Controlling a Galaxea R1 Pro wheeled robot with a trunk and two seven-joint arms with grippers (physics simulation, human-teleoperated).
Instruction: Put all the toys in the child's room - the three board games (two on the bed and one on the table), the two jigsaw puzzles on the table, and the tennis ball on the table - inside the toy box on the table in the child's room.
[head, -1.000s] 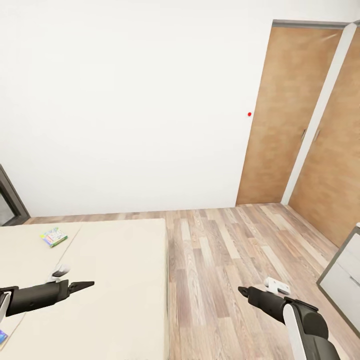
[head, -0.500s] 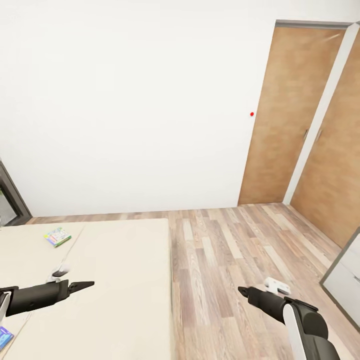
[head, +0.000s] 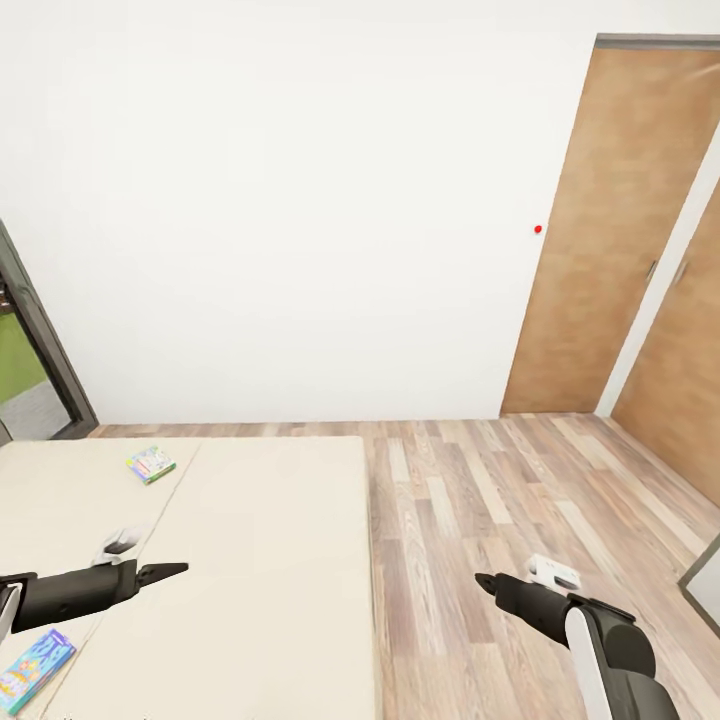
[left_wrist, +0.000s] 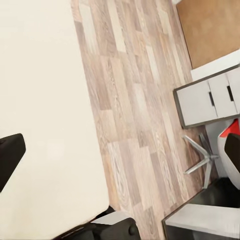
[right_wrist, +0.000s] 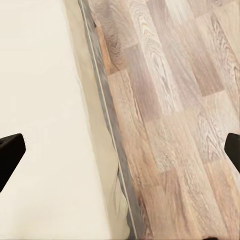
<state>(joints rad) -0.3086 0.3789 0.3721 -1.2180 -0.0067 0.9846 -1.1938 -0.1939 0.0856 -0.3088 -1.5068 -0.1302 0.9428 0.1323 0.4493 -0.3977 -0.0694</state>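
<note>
The bed (head: 260, 560) with its cream pads takes up the lower left of the head view. Two board games lie on it: a pale green colourful box (head: 151, 464) near the far edge and a blue box (head: 37, 669) at the near left corner. My left gripper (head: 180, 570) hovers over the bed, between the two boxes and apart from both. My right gripper (head: 482, 581) hangs above the wood floor (head: 480, 490) to the right of the bed. In the right wrist view the fingertips (right_wrist: 10, 155) stand wide apart over the bed's edge (right_wrist: 100, 100). Both grippers are empty.
Wooden doors (head: 610, 230) stand at the back right, and a dark window frame (head: 45, 340) at the left. A white drawer unit (left_wrist: 207, 100) and a chair with a star base (left_wrist: 200, 155) show in the left wrist view. The wall (head: 300, 200) is plain white.
The head camera has turned left, so the whole picture has slid right. The blue box has come further into view. Both arms hold the same pose.
</note>
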